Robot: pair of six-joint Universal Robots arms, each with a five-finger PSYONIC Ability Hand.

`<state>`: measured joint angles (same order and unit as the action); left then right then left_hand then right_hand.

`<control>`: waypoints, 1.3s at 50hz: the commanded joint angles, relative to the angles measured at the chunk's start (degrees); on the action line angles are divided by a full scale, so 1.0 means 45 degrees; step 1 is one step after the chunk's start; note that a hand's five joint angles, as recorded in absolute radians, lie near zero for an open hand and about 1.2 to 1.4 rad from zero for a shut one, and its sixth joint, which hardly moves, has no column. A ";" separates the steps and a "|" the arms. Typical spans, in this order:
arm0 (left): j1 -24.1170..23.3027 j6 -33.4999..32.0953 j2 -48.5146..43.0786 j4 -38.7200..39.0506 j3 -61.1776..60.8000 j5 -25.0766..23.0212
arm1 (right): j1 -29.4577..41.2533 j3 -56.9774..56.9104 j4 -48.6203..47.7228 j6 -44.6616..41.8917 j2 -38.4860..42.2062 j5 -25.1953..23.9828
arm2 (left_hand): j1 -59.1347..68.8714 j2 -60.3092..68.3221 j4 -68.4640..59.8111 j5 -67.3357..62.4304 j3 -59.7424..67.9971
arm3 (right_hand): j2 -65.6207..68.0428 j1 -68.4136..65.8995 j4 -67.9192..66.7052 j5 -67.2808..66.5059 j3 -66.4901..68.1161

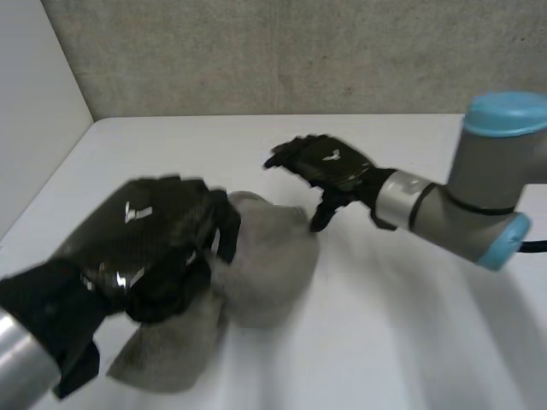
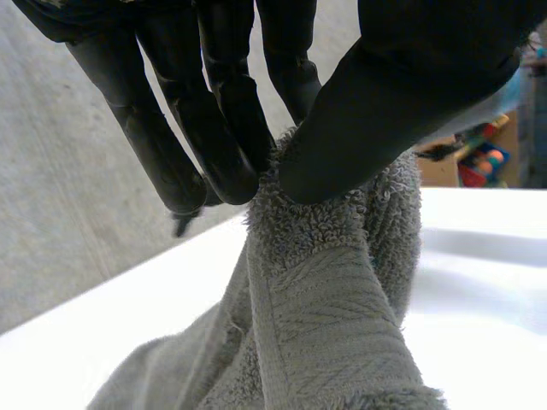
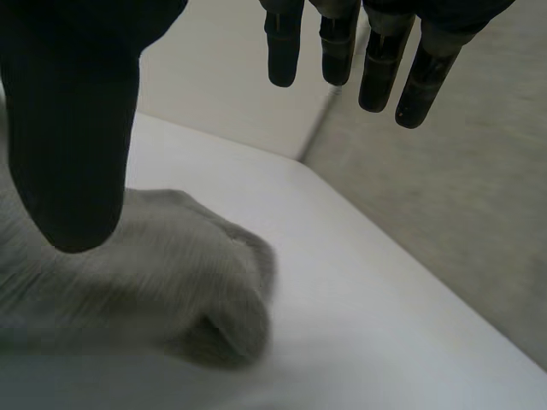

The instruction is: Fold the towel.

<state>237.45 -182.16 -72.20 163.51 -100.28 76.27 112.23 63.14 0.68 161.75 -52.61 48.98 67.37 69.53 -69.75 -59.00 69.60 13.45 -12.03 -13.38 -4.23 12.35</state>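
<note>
While the soft, limp grey terry towel [image 1: 267, 256] hung above the white surface [image 1: 393, 333], the black left hand [image 1: 158, 243] pinched its hemmed edge between fingers [image 2: 226, 128] and thumb, the black right hand [image 1: 329, 166] hung just beside it with fingers spread, and a light corner grip looked sufficient.

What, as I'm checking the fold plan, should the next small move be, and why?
Probably bring the right hand to the towel and grasp it: the left hand pinches a hemmed edge, the right is open near it, and the towel hangs from the left hand.
</note>
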 commanded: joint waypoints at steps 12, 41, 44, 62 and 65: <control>0.1273 -0.0125 0.0185 -0.0398 -0.0645 0.0122 | 0.2579 -0.1648 0.1001 -0.2994 0.1925 0.1163 | 0.2806 0.2327 -0.2278 -0.2444 0.2311 | 1.2678 -1.2994 -1.2695 -1.2506 1.2923; 0.1784 -0.0145 0.0986 -0.0515 -0.1269 0.0005 | 0.2735 -0.2371 0.2798 -0.8992 0.3077 0.2357 | 0.2806 0.2327 -0.2278 -0.2444 0.2311 | 1.4788 -1.5104 -1.4805 -1.4615 1.5033; 0.1804 -0.0164 0.0889 -0.0438 -0.1153 0.0024 | 0.2794 -0.3269 0.2329 -0.8445 0.2589 0.3021 | 0.2806 0.2327 -0.2278 -0.2444 0.2311 | 1.4788 -1.5104 -1.4805 -1.4616 1.5033; 0.3386 -0.0984 -0.0928 0.3156 -0.0820 0.0122 | 0.0920 0.2036 -0.1719 -0.1430 -0.5335 0.7317 | 0.2806 0.2327 -0.2278 -0.2444 0.2311 | 1.4788 -1.5104 -1.4805 -1.4616 1.5033; 0.3347 -0.0984 -0.1705 0.4205 -0.0917 0.0160 | 0.0919 0.3655 0.0266 -0.2540 -0.6467 0.7337 | 0.2806 0.2327 -0.2278 -0.2444 0.2311 | 1.4788 -1.5104 -1.4805 -1.4616 1.5033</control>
<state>251.73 -186.47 -74.52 174.20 -103.52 76.68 117.33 66.66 -9.60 157.75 -72.66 81.53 67.38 69.53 -69.77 -59.00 69.65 67.07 -53.12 -68.19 -55.19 67.73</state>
